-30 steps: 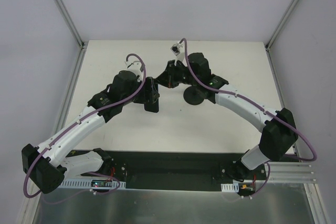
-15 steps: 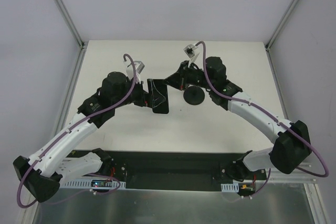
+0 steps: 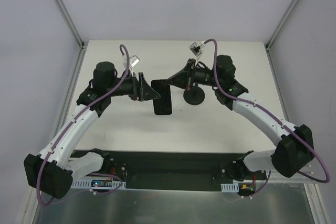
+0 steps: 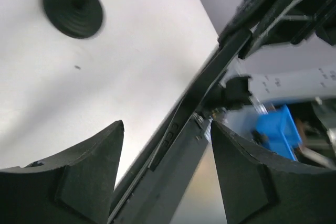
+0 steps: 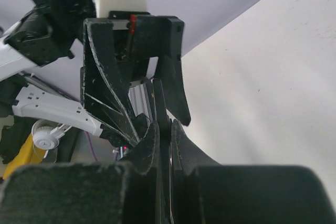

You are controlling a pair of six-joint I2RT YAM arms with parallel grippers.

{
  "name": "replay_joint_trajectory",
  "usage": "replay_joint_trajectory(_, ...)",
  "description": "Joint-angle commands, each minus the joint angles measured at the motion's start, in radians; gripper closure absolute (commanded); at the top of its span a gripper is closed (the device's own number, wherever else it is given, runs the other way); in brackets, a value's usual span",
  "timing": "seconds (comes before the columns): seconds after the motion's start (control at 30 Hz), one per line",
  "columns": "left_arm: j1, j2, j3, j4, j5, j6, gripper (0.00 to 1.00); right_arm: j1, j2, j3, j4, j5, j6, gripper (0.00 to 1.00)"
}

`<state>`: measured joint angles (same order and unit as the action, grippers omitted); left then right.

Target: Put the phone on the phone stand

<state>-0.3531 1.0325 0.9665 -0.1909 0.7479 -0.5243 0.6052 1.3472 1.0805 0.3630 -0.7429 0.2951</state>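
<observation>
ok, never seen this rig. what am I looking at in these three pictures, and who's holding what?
Two robot arms bolted at the near edge of a white table, each ending in a two-finger gripper. The wide picture looks down from above; the other two come from cameras on the wrists. The phone stand, a black disc with a stem, stands on the table. The phone, a flat black slab, is in the air: the right gripper is shut on it. The left gripper is open beside it, not gripping.
</observation>
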Motion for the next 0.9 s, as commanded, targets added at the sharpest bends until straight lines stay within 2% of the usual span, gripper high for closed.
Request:
replay_joint_trajectory(0.0,-0.004,0.081,0.043,0.097,0.386,0.027,0.33,-0.022,-0.062,0.01,0.109,-0.147,0.001,1.0)
replay_joint_trajectory(0.07,-0.012,0.098,0.051,0.099,0.442,0.043,0.33,-0.022,-0.065,0.012,0.108,-0.185,-0.013,1.0)
replay_joint_trajectory(0.2,-0.066,0.11,0.069,0.094,0.438,0.079,0.46,-0.022,-0.075,0.018,0.08,-0.216,-0.04,1.0)
replay_joint_trajectory(0.23,-0.078,0.115,0.077,0.087,0.435,0.09,0.54,-0.022,-0.077,0.016,0.076,-0.219,-0.045,1.0)
replay_joint_trajectory(0.27,-0.095,0.121,0.081,0.084,0.432,0.093,0.56,-0.022,-0.077,0.018,0.073,-0.225,-0.051,1.0)
replay_joint_trajectory(0.47,-0.126,0.143,0.136,0.07,0.371,0.107,0.7,-0.022,-0.069,0.024,0.059,-0.239,-0.053,1.0)
replay_joint_trajectory(0.53,-0.126,0.126,0.146,0.07,0.331,0.11,0.72,-0.022,-0.071,0.025,0.057,-0.234,-0.056,1.0)
replay_joint_trajectory(0.57,-0.124,0.118,0.156,0.071,0.321,0.112,0.76,-0.021,-0.069,0.025,0.059,-0.234,-0.056,1.0)
replay_joint_trajectory(0.77,-0.124,0.08,0.17,0.074,0.292,0.101,0.85,-0.021,-0.08,0.021,0.06,-0.23,-0.054,1.0)
replay_joint_trajectory(0.8,-0.124,0.072,0.169,0.077,0.289,0.099,0.94,-0.021,-0.085,0.021,0.059,-0.23,-0.053,1.0)
replay_joint_trajectory(0.87,-0.129,0.064,0.164,0.079,0.274,0.099,1.0,-0.019,-0.088,0.018,0.063,-0.237,-0.053,1.0)
